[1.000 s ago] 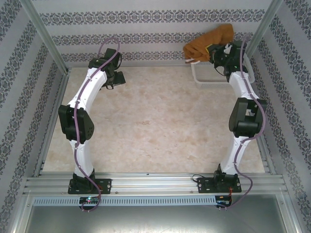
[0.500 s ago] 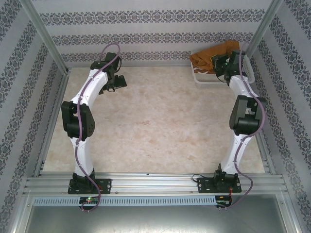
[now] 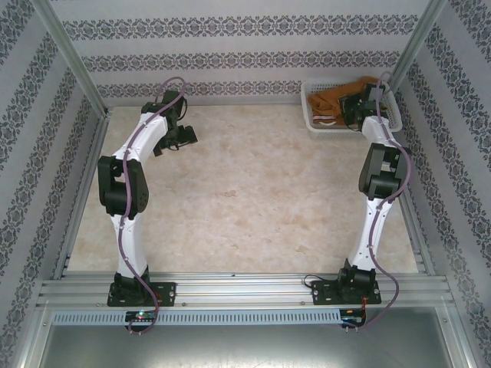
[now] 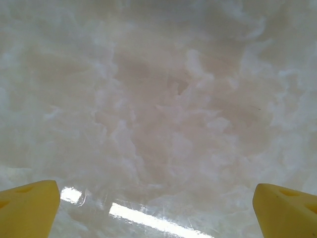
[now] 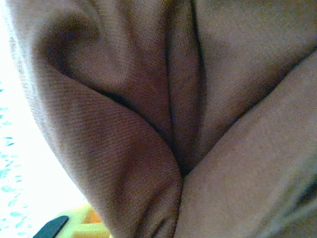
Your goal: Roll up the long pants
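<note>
The long pants (image 3: pixel 328 98) are a bunched rust-brown heap lying in the white basket (image 3: pixel 311 116) at the table's far right corner. My right gripper (image 3: pixel 355 107) reaches down into that basket and is shut on a gathered fold of the pants. In the right wrist view the brown cloth (image 5: pixel 148 99) presses close, its creases running down toward the jaws, and one yellow finger (image 5: pixel 91 225) peeks out beside it. My left gripper (image 3: pixel 184 136) hovers over the far left of the table, open, its yellow fingertips (image 4: pixel 29 208) wide apart with bare tabletop between them.
The marbled beige table (image 3: pixel 253 192) stretches between the two arms. Patterned walls close off the back and sides, with metal posts at the far corners. The basket sits tight against the back wall, beside the right post (image 3: pixel 418 34).
The right arm has come down, bringing the pants from hanging high against the back wall into the basket. The left arm has shifted slightly.
</note>
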Motion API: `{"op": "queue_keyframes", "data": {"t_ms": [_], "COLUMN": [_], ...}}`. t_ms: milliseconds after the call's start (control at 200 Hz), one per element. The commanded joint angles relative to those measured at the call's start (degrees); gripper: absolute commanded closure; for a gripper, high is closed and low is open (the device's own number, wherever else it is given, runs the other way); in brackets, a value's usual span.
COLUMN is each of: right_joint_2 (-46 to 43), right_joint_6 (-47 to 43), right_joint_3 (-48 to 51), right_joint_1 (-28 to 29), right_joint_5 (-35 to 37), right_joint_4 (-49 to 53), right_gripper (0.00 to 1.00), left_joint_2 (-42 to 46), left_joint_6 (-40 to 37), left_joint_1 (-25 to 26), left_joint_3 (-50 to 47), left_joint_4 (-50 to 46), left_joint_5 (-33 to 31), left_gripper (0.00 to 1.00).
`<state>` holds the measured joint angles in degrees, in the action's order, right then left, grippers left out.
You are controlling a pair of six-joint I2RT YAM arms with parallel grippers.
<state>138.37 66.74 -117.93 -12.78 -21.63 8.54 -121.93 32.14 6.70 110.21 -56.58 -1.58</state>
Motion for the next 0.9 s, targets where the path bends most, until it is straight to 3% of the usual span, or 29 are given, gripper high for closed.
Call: {"op": "queue_keyframes", "data": {"t_ms": [0,30,90,145,310,445,520,590,709,814,899], "right_joint_2": [-0.38,0.16,0.82,0.77,-1.81,-7.82,-14.11,-23.67,-37.45,-45.61,-52.92], "right_joint_6": [-5.15,-5.94,-7.11,-7.87,-13.39,-17.23,-20.76,-25.72,-38.21,-47.71,-52.17], "right_joint_3": [-7.44,-8.71,-10.77,-12.20,-17.96,-17.62,-12.56,-1.39,14.44,25.99,43.09], "right_joint_1": [-0.25,-0.35,-0.59,-0.58,-0.23,-0.14,0.29,1.77,5.14,7.92,9.16], "right_joint_5": [1.33,1.34,1.37,2.12,7.55,10.62,13.47,16.21,19.06,23.58,26.52], "right_joint_4": [-0.46,0.88,3.73,6.52,21.15,31.57,34.43,28.83,20.30,18.73,8.98], "right_gripper": [0.87,0.82,0.55,0.39,0.16,0.10,0.10,0.10,0.10,0.09,0.09], "left_joint_2": [-0.46,-0.41,-0.22,0.10,1.30,2.79,4.62,7.29,13.42,21.40,26.90], "left_joint_6": [-0.85,-0.85,-0.96,-1.27,-1.03,-0.16,0.44,0.40,-2.04,-6.70,-8.35], "left_joint_1": [-0.79,-0.79,-0.89,-0.90,-0.99,-1.03,-1.04,-1.05,-1.10,-1.13,-1.05], "left_joint_3": [-0.69,-0.64,-0.77,-0.78,-0.58,-1.93,-3.86,-6.83,-12.79,-22.86,-30.76], "left_joint_4": [1.57,1.64,1.77,1.99,1.85,1.98,3.03,5.01,9.29,19.87,24.97], "left_joint_5": [0.77,0.84,1.22,1.73,2.86,3.60,3.66,2.97,-3.43,-7.03,-12.47], "left_gripper": [0.00,0.00,0.00,0.00,0.00,0.00,0.00,0.00,0.00,0.00,0.00]}}
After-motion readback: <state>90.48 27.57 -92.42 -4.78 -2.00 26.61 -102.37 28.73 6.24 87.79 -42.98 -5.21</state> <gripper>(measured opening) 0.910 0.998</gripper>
